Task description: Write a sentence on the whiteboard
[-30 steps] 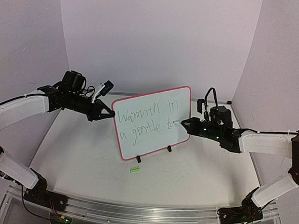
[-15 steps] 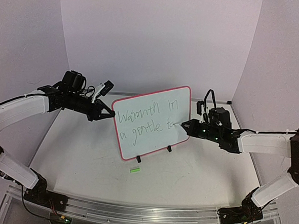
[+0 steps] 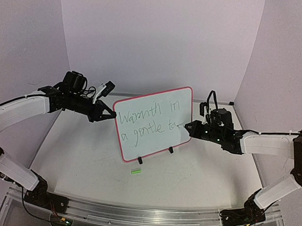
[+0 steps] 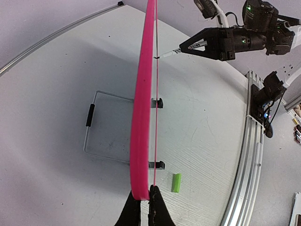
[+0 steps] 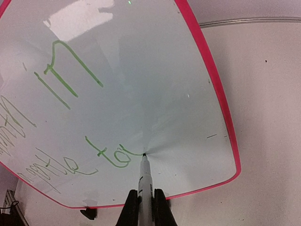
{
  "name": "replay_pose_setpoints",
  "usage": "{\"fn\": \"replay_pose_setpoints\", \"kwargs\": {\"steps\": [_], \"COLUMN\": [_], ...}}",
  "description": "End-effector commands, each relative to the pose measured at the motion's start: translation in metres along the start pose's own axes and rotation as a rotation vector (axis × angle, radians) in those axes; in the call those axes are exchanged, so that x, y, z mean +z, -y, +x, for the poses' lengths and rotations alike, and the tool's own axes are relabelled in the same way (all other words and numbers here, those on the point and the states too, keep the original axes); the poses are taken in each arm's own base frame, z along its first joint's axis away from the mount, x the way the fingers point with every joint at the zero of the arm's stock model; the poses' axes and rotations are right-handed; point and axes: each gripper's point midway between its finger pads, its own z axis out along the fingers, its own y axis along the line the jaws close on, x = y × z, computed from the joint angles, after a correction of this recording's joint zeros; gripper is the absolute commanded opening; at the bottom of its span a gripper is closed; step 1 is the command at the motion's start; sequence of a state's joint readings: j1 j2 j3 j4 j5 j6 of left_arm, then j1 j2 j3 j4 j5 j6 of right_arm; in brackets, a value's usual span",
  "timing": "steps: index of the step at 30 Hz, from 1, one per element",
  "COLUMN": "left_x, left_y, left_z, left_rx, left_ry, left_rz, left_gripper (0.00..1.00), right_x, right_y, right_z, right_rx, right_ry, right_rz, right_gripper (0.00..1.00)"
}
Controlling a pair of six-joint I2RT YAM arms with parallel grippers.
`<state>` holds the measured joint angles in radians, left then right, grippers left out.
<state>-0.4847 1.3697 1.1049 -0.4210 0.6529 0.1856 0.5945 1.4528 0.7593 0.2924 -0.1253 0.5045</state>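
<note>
The whiteboard [image 3: 154, 142] stands upright on its clip feet at mid-table. The left gripper [image 3: 111, 115] is clamped on the red frame at the board's 9 o'clock edge. The right gripper [image 3: 186, 126], at 3 o'clock, is closed around a marker [image 5: 145, 181], its tip touching the face just after "to". The sentence [image 3: 140, 117] reads "Warmth in a gentle to". A green cap [image 3: 135, 171] lies at the board's 6 o'clock.

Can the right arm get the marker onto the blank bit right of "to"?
Probably yes. The marker in the right gripper touches the board just past "to", and the face from there to the frame has no writing. The left gripper pinches the opposite edge, out of the way.
</note>
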Motion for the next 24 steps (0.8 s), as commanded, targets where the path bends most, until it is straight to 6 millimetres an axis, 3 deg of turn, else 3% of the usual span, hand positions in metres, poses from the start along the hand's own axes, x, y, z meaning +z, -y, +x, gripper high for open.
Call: {"fn": "replay_pose_setpoints", "kwargs": {"steps": [1, 15, 24], "left_x": [0.014, 0.014, 0.014], "left_y": [-0.003, -0.003, -0.003], "left_z": [0.043, 0.043, 0.043], "left_rx": [-0.039, -0.039, -0.038], "left_ry": [-0.153, -0.153, -0.153], "left_rz": [-0.009, -0.01, -0.009], "left_gripper": [0.0, 0.0, 0.0], "right_x": [-0.01, -0.017, -0.008], "right_y": [-0.011, -0.02, -0.014], "right_z": [-0.038, -0.052, -0.04], "right_rx": [-0.002, 0.001, 0.006], "right_ry": [0.109, 0.146, 0.111], "right_rz": [-0.003, -0.026, -0.012], "right_gripper": [0.0, 0.0, 0.0]}}
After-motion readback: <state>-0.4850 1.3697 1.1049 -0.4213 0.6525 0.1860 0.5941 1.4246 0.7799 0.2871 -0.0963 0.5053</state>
